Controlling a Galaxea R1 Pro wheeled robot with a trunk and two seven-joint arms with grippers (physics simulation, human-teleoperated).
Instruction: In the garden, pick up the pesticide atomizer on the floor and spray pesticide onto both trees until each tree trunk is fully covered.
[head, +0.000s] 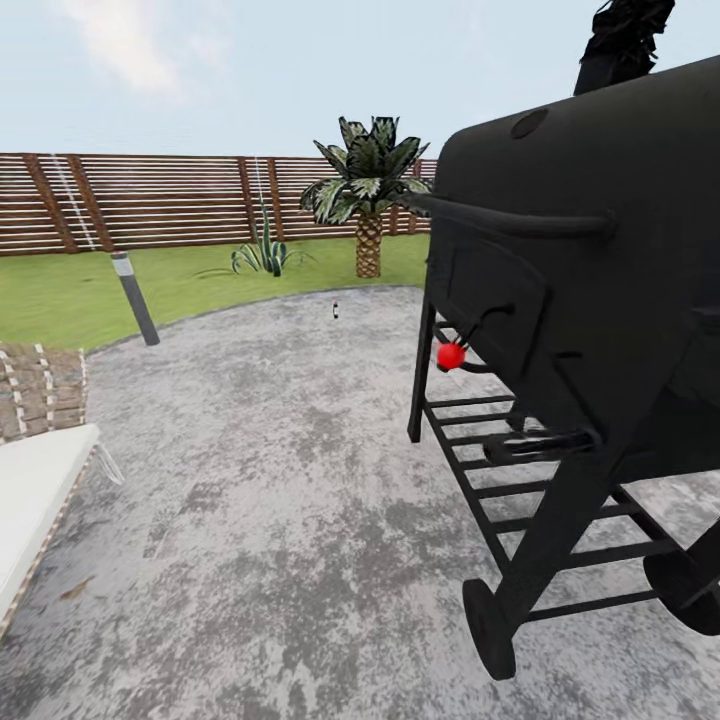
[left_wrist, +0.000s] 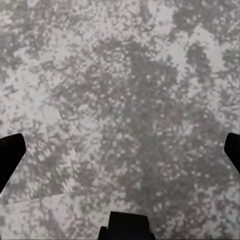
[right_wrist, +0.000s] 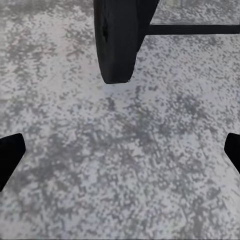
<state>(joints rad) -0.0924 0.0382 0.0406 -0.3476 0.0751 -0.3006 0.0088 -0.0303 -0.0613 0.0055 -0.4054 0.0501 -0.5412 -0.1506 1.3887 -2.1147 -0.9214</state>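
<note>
Looming closest, a black barbecue smoker (head: 575, 330) stands on mottled grey paving (head: 280, 520). Beyond its far leg a tiny white object (head: 336, 310), perhaps the pesticide atomizer, lies on the paving near the lawn (head: 70, 295). Behind the smoker stand a short palm (head: 368, 200) and slatted fence (head: 150, 200). Left gripper (left_wrist: 120, 150) and right gripper (right_wrist: 120, 155) both hang wide open and empty, the right just beside the smoker's wheel (right_wrist: 117, 40).
</note>
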